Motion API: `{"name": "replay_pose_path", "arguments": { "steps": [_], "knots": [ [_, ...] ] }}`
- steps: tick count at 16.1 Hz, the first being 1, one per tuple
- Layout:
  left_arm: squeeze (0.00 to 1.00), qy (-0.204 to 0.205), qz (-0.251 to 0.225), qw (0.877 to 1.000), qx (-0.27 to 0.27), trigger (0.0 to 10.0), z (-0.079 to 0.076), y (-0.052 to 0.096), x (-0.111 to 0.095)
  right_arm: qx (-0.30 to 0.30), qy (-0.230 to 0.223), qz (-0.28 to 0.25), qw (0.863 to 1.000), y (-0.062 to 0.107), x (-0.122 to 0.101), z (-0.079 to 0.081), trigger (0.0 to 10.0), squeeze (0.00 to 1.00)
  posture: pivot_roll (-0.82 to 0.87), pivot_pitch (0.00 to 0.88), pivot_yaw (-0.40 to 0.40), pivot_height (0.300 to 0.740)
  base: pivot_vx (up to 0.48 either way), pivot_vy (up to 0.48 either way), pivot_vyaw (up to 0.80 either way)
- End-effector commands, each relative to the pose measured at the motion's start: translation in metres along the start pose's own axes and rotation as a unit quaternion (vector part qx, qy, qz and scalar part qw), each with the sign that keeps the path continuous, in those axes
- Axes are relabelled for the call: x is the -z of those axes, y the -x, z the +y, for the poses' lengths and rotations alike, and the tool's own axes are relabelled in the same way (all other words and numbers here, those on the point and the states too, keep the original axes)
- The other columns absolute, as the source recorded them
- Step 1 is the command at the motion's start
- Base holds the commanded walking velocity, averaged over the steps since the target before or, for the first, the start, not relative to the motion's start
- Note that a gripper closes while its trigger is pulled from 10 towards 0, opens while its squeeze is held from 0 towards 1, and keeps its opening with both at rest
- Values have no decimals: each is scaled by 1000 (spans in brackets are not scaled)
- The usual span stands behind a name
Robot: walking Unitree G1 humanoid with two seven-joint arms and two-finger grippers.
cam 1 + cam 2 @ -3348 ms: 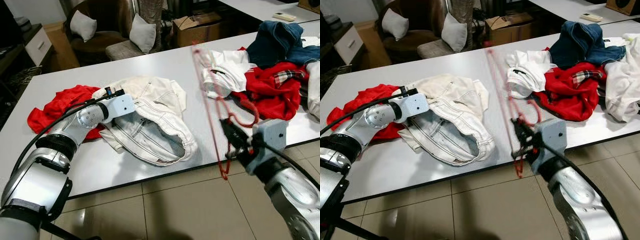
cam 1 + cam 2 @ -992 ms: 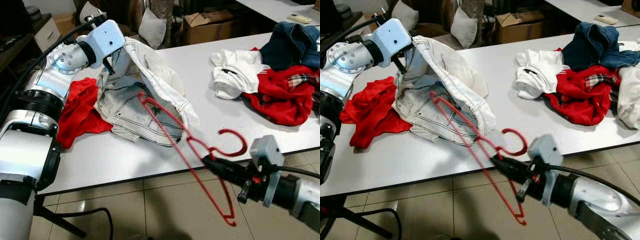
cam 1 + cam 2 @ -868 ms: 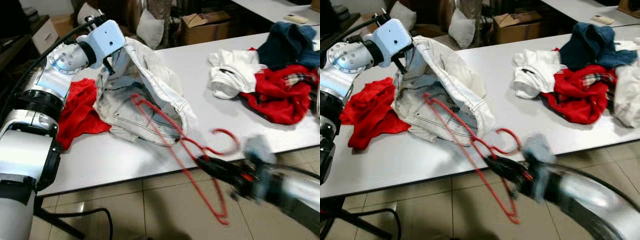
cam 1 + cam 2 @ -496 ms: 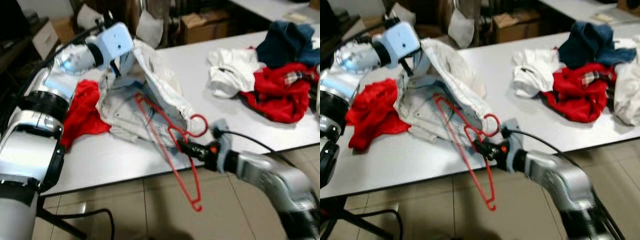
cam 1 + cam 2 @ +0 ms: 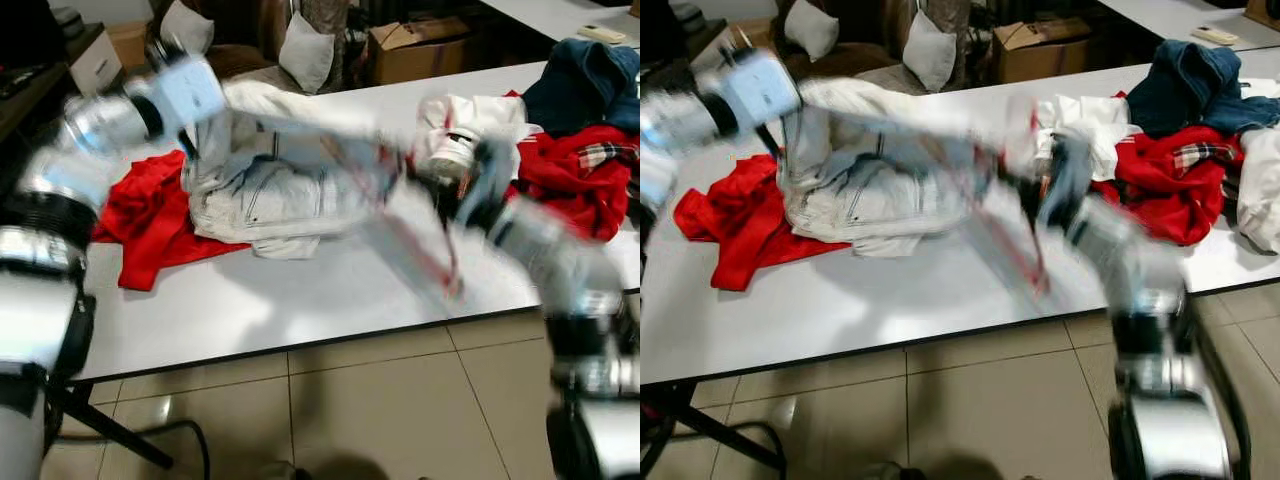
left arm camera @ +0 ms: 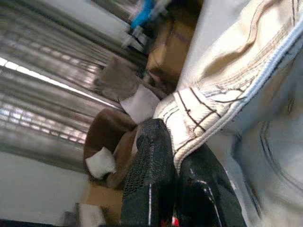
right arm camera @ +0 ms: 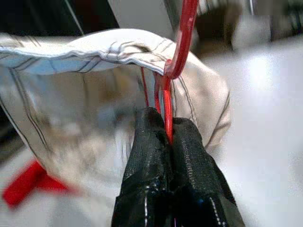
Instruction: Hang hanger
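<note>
My left gripper is shut on the waistband of the white jeans and holds it up over the grey table at the left. The waistband stretches in a blurred band towards my right gripper. That gripper is shut on the neck of the red wire hanger, whose hook rises against the jeans' waistband. In the eye views the right arm reaches in over the table's middle, and the hanger is a red smear below it. Both arms are blurred by motion.
A red garment lies under the jeans at the left. White, red and blue clothes are heaped at the table's right. Behind the table stand a cardboard box and a brown chair with pillows.
My right arm has swung the hanger from near the table's front edge farther in over the table into the jeans' waist. The left gripper still holds the waistband raised.
</note>
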State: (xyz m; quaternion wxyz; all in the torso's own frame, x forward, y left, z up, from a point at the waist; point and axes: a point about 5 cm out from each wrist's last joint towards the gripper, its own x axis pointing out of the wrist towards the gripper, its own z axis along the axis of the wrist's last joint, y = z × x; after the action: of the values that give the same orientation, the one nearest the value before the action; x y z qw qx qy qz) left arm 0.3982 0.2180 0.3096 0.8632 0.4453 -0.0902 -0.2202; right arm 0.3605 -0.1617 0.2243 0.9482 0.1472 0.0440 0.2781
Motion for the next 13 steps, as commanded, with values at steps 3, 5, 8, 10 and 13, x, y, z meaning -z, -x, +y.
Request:
{"name": "replay_pose_path", "arguments": {
  "steps": [3, 5, 8, 10, 13],
  "knots": [
    [0, 126, -172, 976, -49, 0, 76, 16, -75, -40, -16, -115, 992, -5, -54, 15, 10000, 0, -136, 0, 106, 740, 0, 0, 0],
    [0, 185, -203, 961, 34, 157, 62, 6, -88, -1, -18, -103, 994, -8, -42, 5, 10000, 0, -136, 0, 116, 740, 0, 0, 0],
    [0, 242, -185, 942, 141, 0, -1, -23, -83, 84, -110, -67, 988, -3, 2, -23, 10000, 0, -136, 0, 129, 740, 0, 0, 0],
    [0, 262, -158, 933, 188, 667, -30, -30, -75, 81, -180, -53, 979, 1, 25, -23, 10000, 0, -140, 0, 137, 740, 0, 0, 0],
    [0, 298, -142, 909, 254, 824, -74, -29, -77, 58, -280, -65, 956, 4, 47, -11, 10000, 0, -144, 0, 142, 740, 0, 0, 0]
  ]
}}
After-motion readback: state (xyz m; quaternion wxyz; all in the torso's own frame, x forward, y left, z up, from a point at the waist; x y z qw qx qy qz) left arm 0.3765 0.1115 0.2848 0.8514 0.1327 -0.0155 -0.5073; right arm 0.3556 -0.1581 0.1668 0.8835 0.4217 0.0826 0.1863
